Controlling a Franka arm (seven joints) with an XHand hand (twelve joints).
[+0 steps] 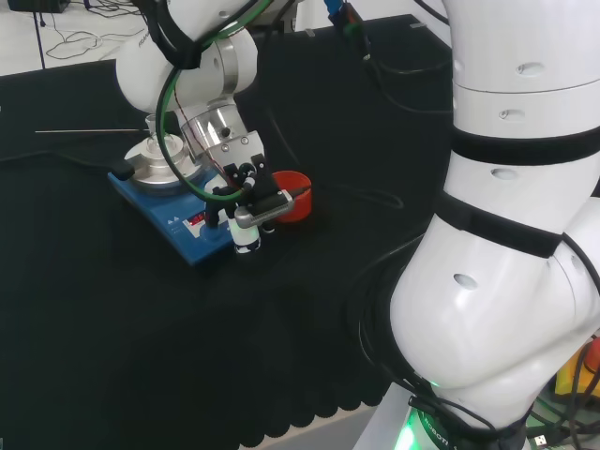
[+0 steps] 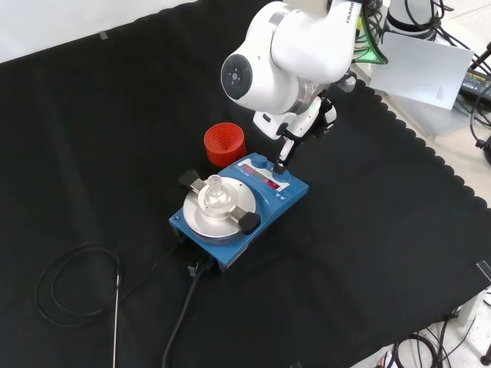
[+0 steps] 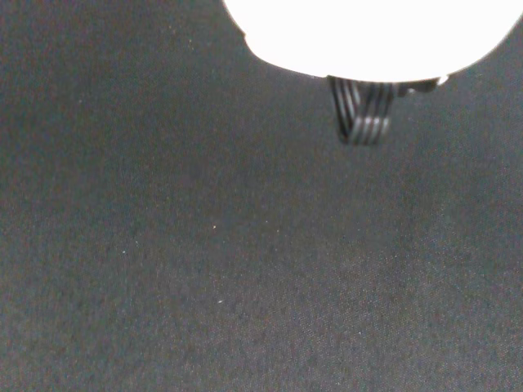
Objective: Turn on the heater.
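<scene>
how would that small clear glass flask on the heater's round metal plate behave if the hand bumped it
The small clear glass flask looks light and narrow-necked, so probably tippy. Black clamps beside it on the blue heater may steady it. Being glass, likely fragile.

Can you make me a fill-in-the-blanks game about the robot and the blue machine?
1. The heater has a body coloured ____.
2. The ribbed ring beside the heater is coloured ____.
3. A small clear ____ stands on the heater's round silver plate.
4. In the front view, the hand reaches down to the heater's ____ panel.

Missing words: blue; red; flask; control
</scene>
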